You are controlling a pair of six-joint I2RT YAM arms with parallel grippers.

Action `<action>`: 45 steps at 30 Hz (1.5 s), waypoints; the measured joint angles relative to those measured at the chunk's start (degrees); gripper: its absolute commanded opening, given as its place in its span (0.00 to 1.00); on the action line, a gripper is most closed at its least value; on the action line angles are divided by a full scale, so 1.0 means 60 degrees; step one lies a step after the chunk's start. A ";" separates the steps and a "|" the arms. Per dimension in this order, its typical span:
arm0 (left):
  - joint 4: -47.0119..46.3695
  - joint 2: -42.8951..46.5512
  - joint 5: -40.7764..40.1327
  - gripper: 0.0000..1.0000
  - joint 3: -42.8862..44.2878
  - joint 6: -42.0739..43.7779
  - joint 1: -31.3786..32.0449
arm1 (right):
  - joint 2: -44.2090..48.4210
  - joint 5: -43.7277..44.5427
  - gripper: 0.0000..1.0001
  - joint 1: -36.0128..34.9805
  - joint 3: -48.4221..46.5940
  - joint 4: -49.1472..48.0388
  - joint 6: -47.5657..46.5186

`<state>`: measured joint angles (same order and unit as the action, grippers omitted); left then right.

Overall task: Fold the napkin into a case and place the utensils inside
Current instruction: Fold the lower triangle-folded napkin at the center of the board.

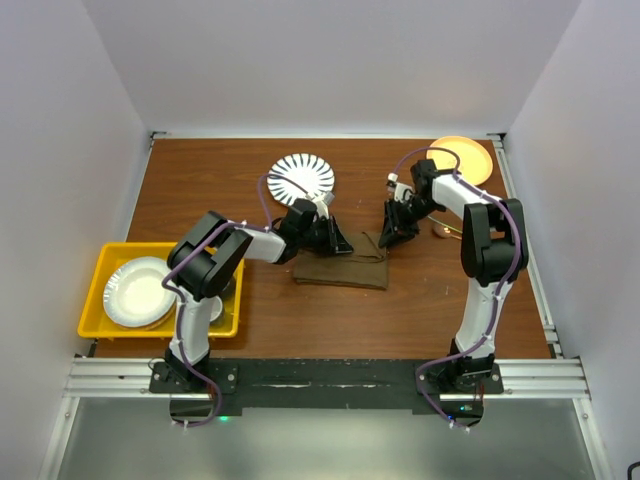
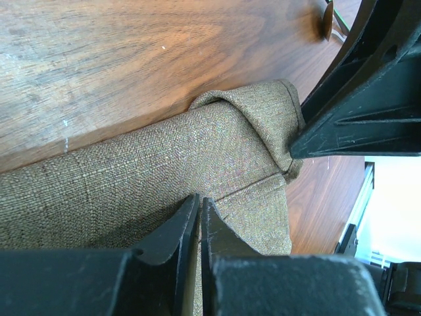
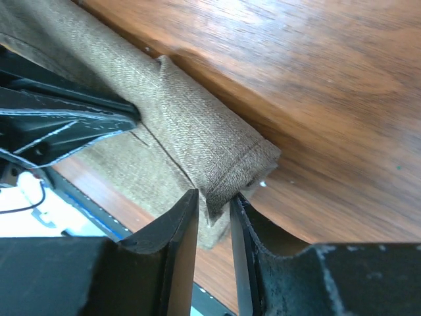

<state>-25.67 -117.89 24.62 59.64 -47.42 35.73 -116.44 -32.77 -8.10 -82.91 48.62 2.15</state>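
**Both grippers on the napkin's far fold**

The napkin (image 1: 340, 270) lies mid-counter as a folded olive-brown band, long side running 9 to 3 o'clock; the right gripper (image 3: 212, 197) stands at its 1 o'clock corner, jaws narrowed onto a doubled-over lip of cloth that fills the gap between them; the left gripper (image 2: 199, 201) sits on the far edge near 11 o'clock, jaws drawn to a hairline slit with the tips down on the weave, seemingly nipping a layer. Between the two, the far edge curls over in a soft roll.

The utensils (image 1: 450, 231) lie at 3 o'clock of the right gripper, near it; a striped plate (image 1: 302, 178) sits at 11 o'clock of the napkin, an orange plate (image 1: 462, 158) at 2 o'clock, a yellow tray (image 1: 95, 290) at 9 o'clock. Bare counter (image 1: 330, 330) runs at 6 o'clock.
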 measured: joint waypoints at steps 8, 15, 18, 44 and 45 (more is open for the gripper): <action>-0.0080 0.0000 -0.0007 0.09 -0.0047 0.0000 0.0000 | 0.0026 -0.0262 0.00 -0.0015 0.0164 -0.0186 0.0441; -0.0091 0.0000 -0.0011 0.09 -0.0058 -0.0004 0.0000 | 0.0426 -0.0503 0.00 -0.0007 0.0780 -0.0284 0.0535; -0.0117 0.0000 -0.0007 0.09 -0.0069 -0.0011 0.0004 | 0.0474 -0.0506 0.00 -0.0015 0.1180 -0.0408 0.0528; -0.0685 0.1708 0.0506 0.15 -0.0994 -0.0273 -0.0120 | -0.1096 -0.0117 0.00 -0.0120 -0.0703 -0.0095 -0.0160; -0.0688 0.1679 0.0495 0.12 -0.0918 -0.0299 -0.0124 | -0.1104 0.0000 0.00 -0.0124 -0.0805 -0.0164 -0.0259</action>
<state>-29.80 -107.81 27.59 54.13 -49.21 34.98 -123.07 -32.77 -8.84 -87.74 47.64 0.60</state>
